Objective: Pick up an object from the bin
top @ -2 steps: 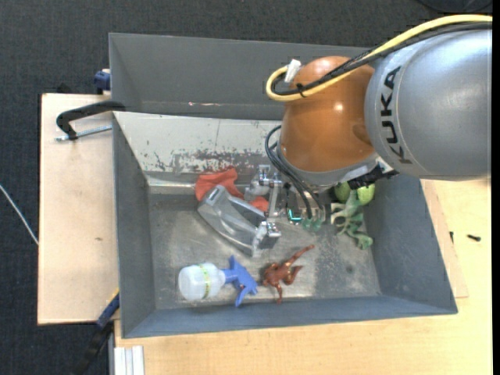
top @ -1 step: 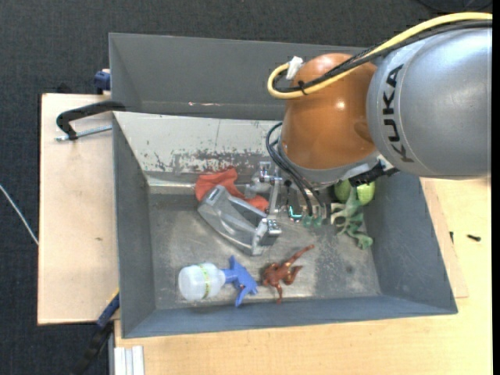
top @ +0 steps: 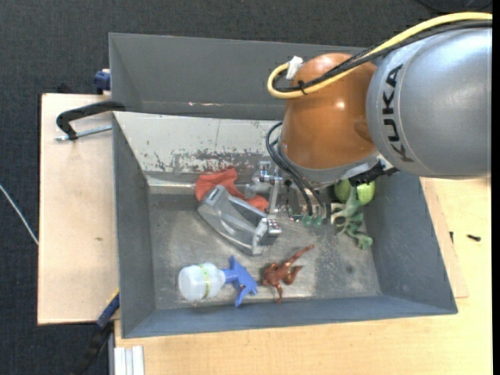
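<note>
Low in the bin (top: 131,209), pincer (top: 292,208); spread or pressed, cannot tell. Just left: grey tool (top: 233,219), probably stiff, heavyish and slick, best taken across its narrow body. Right: green figure (top: 353,213). Below: red lizard (top: 283,272), light.

"KUKA" lettering on grey arm (top: 437,108)

A robotics lab: an industrial arm (top: 437,92) with an orange wrist cover (top: 328,123) hangs over a grey metal bin (top: 129,233) of small toys (top: 280,273), set above dark carpet (top: 47,30).
</note>
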Available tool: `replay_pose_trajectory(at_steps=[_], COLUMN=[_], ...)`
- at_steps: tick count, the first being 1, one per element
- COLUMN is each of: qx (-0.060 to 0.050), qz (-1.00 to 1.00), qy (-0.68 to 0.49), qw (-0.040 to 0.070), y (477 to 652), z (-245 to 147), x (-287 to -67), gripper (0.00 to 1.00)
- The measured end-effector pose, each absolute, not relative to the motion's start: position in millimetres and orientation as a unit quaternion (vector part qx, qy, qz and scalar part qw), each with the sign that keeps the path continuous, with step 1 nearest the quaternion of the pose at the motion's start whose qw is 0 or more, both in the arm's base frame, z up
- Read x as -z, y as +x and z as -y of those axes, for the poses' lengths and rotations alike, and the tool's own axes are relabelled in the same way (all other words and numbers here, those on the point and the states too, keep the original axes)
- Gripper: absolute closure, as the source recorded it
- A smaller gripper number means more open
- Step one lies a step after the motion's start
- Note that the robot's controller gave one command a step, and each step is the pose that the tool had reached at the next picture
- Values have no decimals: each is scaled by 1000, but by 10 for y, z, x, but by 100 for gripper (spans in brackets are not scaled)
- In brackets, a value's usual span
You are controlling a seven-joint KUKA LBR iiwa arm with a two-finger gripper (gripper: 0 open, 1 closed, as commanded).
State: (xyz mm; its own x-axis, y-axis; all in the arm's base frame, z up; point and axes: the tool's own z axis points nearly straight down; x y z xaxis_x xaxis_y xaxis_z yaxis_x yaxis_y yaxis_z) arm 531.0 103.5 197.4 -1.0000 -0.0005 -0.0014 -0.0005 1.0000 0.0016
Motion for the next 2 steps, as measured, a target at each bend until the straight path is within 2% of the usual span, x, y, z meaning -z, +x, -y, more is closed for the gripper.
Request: replay_pose_trajectory(at_steps=[1, 2], qx=[0, -1], qz=[-1000, -1000], qy=[-6, 13], qw=[-3, 7], y=[5531, 5574], z=[-749, -763], x=[-1715, -1536], gripper=[0, 0])
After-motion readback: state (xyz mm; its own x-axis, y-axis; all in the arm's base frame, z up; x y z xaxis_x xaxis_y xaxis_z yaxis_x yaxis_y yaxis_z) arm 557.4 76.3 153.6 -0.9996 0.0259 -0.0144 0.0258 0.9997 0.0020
